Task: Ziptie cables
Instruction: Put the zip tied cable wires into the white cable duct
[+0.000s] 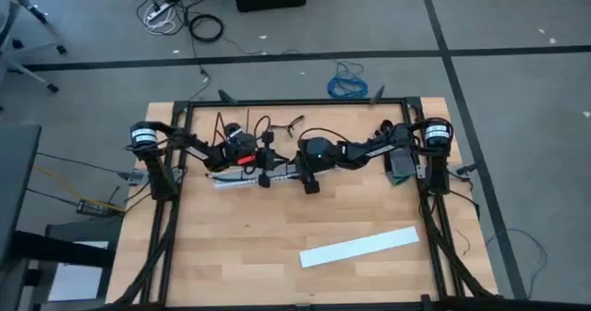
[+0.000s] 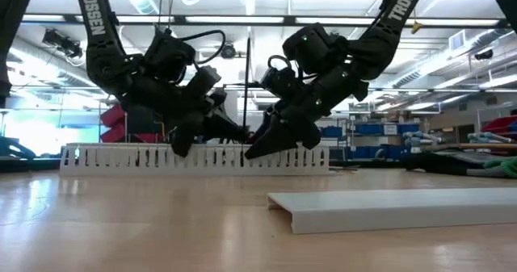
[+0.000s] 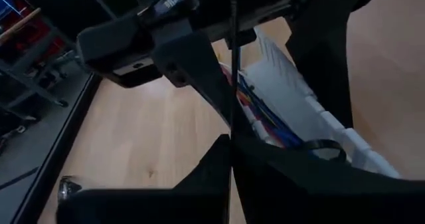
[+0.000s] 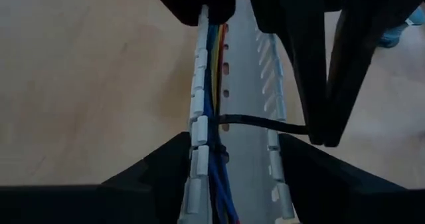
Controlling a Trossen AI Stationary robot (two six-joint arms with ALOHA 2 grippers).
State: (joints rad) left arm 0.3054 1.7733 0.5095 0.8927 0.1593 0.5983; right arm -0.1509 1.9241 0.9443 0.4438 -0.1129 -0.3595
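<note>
We find the left gripper (image 1: 265, 173) and right gripper (image 1: 310, 180) over the cables (image 4: 214, 84) in the white slotted strip (image 1: 242, 178) toward the table's (image 1: 277, 246) far edge, finger state undeterminable.

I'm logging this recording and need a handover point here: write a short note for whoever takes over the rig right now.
Left gripper and right gripper: both low over the white slotted cable duct at mid-table, close together; finger state unclear.
Cables: blue, red and yellow wires lying along one wall inside the duct.
Black zip tie: looped around the bundle, its tail crossing the channel; whether it is cinched can't be told.
Duct lid: lying apart on the table, toward the front.
Left: confirm the tie is tight; any further ties; lid not yet on.
</note>
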